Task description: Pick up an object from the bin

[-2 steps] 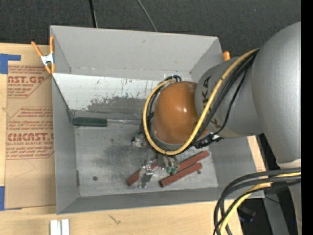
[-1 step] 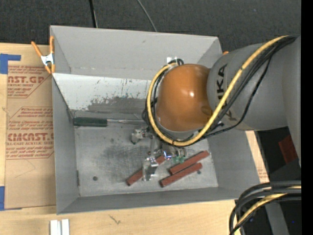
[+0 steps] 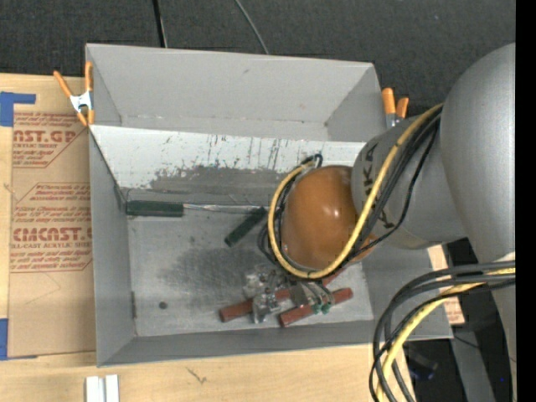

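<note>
My gripper (image 3: 263,295) is low over the bin's front floor, right of the middle, beneath the arm's orange cover. Its metal tip sits among several reddish-brown sticks. One stick (image 3: 238,311) lies just to its left, and another (image 3: 296,315) just to its right, with a small green bit at that one's end. A third stick (image 3: 337,296) lies further right. Whether the gripper touches or holds any stick I cannot tell. A dark green block (image 3: 244,227) lies tilted on the floor behind the gripper.
A long dark green bar (image 3: 154,209) lies along the back of the floor at the left. The left half of the floor is bare scuffed metal. The arm and its cables cover the bin's right side.
</note>
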Controlling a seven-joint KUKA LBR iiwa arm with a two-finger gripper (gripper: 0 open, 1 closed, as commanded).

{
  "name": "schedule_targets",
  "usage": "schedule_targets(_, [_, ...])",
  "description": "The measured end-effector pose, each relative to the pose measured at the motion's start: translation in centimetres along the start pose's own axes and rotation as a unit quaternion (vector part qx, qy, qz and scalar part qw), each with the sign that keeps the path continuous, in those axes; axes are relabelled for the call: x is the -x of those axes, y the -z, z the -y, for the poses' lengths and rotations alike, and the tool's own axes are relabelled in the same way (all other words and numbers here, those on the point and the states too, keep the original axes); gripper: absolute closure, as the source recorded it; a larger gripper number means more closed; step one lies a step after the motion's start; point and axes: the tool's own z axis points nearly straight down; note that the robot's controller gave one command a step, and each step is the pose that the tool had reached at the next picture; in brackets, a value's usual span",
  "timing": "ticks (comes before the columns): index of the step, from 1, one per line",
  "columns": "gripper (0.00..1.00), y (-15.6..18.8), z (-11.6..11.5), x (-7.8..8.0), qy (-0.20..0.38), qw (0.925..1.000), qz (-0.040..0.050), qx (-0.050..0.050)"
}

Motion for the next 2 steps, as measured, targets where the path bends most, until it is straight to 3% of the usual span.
schedule_targets(1, [1.00, 0.0, 0.0, 0.0, 0.000, 1.0000, 0.0003, 0.000])
schedule_targets(2, [1.00, 15.2, 2.4, 0.4, 0.016, 0.9999, 0.0051, -0.001])
